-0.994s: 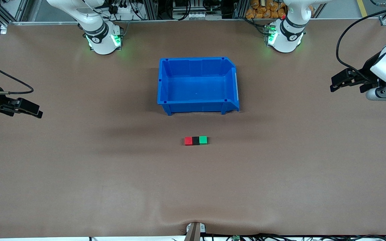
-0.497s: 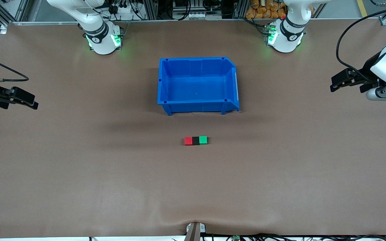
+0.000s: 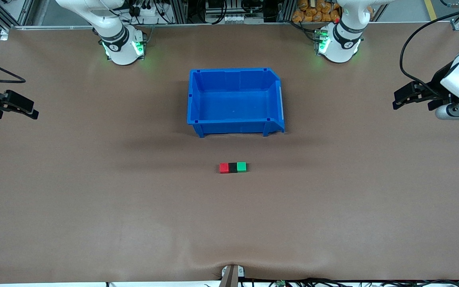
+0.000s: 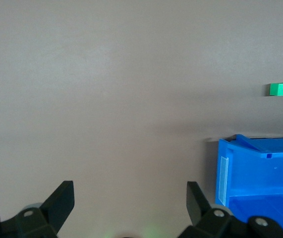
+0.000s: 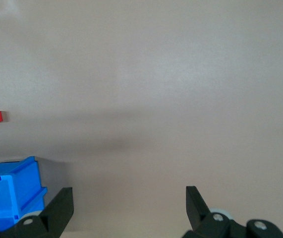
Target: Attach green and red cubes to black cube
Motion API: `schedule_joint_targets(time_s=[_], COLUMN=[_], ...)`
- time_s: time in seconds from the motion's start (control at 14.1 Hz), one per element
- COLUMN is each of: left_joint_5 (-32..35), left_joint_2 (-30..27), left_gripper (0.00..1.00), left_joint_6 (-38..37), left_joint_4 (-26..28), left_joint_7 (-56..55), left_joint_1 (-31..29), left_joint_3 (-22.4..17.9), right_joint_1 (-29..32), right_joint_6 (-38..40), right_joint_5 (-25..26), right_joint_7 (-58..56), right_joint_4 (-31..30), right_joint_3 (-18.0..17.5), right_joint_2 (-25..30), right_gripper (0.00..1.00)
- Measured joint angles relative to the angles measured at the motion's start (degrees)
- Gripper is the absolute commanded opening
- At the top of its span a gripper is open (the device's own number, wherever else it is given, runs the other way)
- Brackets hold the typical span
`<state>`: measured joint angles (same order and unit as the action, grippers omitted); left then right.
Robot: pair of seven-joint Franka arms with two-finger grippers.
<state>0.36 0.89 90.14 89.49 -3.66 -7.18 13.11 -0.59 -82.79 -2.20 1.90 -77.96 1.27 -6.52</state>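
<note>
Red cube (image 3: 224, 168), black cube (image 3: 232, 167) and green cube (image 3: 241, 166) sat joined mid-table; left gripper (image 3: 403, 97) and right gripper (image 3: 24, 108), fingers wide and empty, hung over the table's end edges, apparently finished.

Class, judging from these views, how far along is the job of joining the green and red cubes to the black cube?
Done: the red cube, black cube and green cube sit in one touching row, nearer the camera than the blue bin. In hand: nothing; the left end effector and right end effector are open at the table's ends. Nothing visibly remains.
</note>
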Motion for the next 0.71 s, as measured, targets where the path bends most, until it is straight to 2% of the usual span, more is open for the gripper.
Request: schedule_joint_targets(time_s=[0.71], left_joint_5=[0.0], left_joint_2=[0.0], left_gripper=[1.0], left_joint_6=[0.0], left_joint_4=[-0.07], left_joint_7=[0.0], left_joint_1=[0.01], left_joint_3=[0.0], right_joint_1=[0.18], right_joint_6=[0.6], right_joint_5=[0.02], right_joint_7=[-1.51], right_joint_4=[-4.53], right_joint_3=[-0.03], right_joint_2=[5.2], right_gripper=[1.0])
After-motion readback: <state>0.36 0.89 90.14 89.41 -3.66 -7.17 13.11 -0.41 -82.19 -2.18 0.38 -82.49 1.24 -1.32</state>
